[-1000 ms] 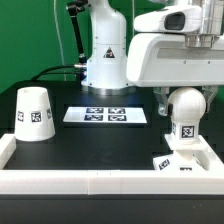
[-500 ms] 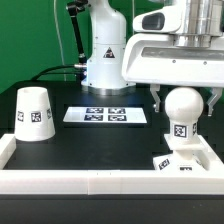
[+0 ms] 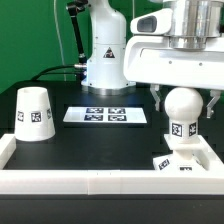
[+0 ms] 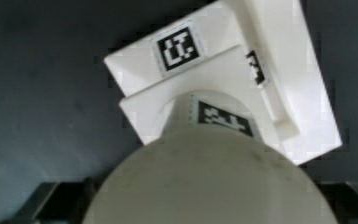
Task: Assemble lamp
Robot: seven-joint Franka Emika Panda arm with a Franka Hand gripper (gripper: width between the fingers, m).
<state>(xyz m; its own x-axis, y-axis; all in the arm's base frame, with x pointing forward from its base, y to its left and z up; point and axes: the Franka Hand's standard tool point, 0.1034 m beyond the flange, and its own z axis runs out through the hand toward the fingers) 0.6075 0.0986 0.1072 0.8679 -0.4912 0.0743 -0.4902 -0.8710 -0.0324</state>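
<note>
The bulb point(image 3: 182, 110) is a smooth white ball on a short neck that carries a black-and-white tag. It stands upright at the right of the exterior frame, just above the middle. The gripper point(image 3: 184, 103) is clamped on it, one dark finger point(image 3: 158, 102) against each side of the ball. Directly under the neck, in the lower right, lies the base point(image 3: 178, 161), flat, white and tagged. The pictures do not show whether the neck touches it. In the wrist view the bulb point(image 4: 202, 175) fills the foreground out of focus, with the base point(image 4: 247, 75) beyond it.

The shade point(image 3: 35, 113), a tapered white cup with several tags, stands wide end down at the far left, well apart from the other parts. The marker board point(image 3: 107, 115) lies between them on the black desk point(image 3: 95, 145). A low white wall point(image 3: 90, 182) runs along the frame's bottom edge. Behind stand the arm point(image 3: 105, 50) and a green backdrop.

The top edge cuts off the arm. The tags are too small to read.
</note>
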